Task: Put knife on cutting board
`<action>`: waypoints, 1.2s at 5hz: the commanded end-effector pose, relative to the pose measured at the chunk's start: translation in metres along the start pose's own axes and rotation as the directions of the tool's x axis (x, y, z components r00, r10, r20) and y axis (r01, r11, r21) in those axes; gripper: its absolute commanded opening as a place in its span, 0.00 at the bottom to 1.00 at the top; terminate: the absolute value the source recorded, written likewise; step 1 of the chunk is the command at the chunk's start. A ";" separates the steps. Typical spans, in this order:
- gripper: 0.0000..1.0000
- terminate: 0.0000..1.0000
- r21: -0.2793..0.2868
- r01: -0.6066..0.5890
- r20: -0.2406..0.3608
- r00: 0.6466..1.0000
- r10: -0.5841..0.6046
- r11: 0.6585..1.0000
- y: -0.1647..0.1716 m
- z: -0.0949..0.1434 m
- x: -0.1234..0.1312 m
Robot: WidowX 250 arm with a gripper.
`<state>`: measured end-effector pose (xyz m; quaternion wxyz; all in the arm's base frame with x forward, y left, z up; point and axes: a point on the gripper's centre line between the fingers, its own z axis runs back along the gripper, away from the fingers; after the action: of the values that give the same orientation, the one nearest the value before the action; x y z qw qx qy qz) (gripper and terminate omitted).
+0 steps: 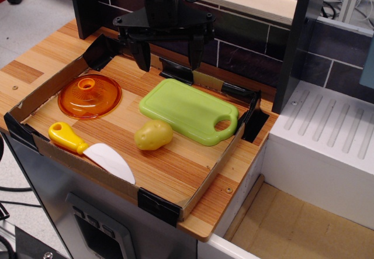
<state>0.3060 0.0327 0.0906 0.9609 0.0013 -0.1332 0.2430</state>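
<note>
The jaws [166,54] hang spread apart and empty above the back edge of a shallow cardboard tray [204,180] set on the wooden tabletop [35,60]; the knife [92,151] lies flat along the tray's front-left wall, yellow handle toward the left, white blade pointing right and forward; the board [184,108] lies flat near the tray's middle right, its handle hole at the right end, well apart from the knife; a yellowish potato toy [153,134] sits just beside the board's front edge, between board and knife; an orange lid [89,96] rests in the tray's left part, behind the knife's handle.
</note>
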 end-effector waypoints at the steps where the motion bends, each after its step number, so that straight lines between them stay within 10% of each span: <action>1: 1.00 0.00 0.000 0.000 0.000 1.000 0.000 1.000 0.000 0.000 0.000; 2: 1.00 0.00 -0.041 -0.265 -0.001 0.964 0.265 0.964 0.008 0.009 0.009; 4: 1.00 0.00 -0.019 -0.617 0.032 0.786 0.618 0.786 0.025 0.014 0.000; 6: 1.00 0.00 0.207 -0.672 0.038 0.731 0.681 0.711 0.061 0.007 -0.026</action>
<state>0.2480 0.0736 0.0757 0.8033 0.0565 -0.0567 0.5902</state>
